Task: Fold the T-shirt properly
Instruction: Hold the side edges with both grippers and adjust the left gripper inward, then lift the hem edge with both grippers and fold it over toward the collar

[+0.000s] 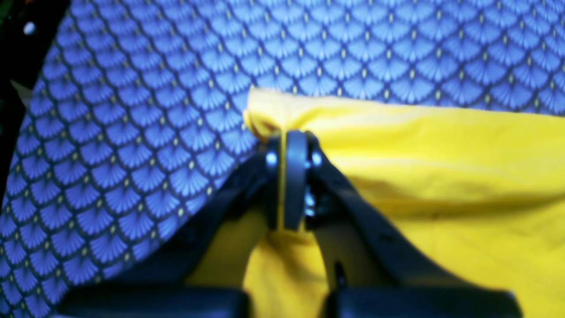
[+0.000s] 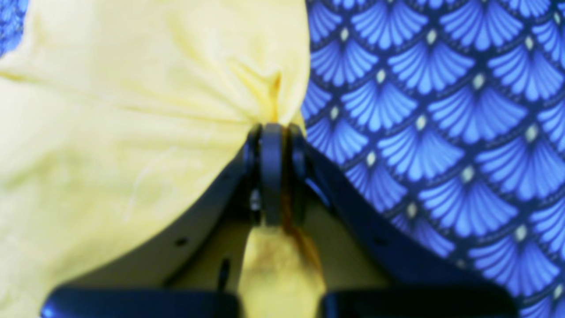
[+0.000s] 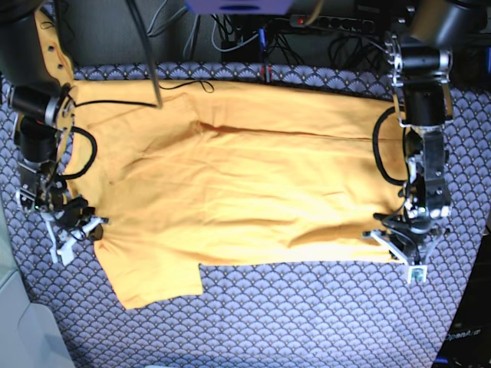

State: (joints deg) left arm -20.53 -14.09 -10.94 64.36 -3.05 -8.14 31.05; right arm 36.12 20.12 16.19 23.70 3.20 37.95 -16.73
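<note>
The T-shirt [image 3: 238, 184] lies spread across the middle of the base view on the desk [image 3: 307, 322], which is covered in a blue fan-patterned cloth, one sleeve projecting toward the lower left of the frame. The left end effector [image 1: 289, 132], at the right edge of the garment in the base view, is pressed together on a corner of yellow fabric; its wrist view shows cloth bunched just above the closed tips and more passing down between the arms of the jaws. The right end effector [image 2: 271, 126], at the left edge in the base view, likewise pinches a gathered pleat of the fabric against the patterned cloth. Judgement: holding opposite edges appears intended to keep the fabric taut so a fold can be carried across evenly. A thin dark thread [image 3: 188, 83] lies along the upper edge.
</note>
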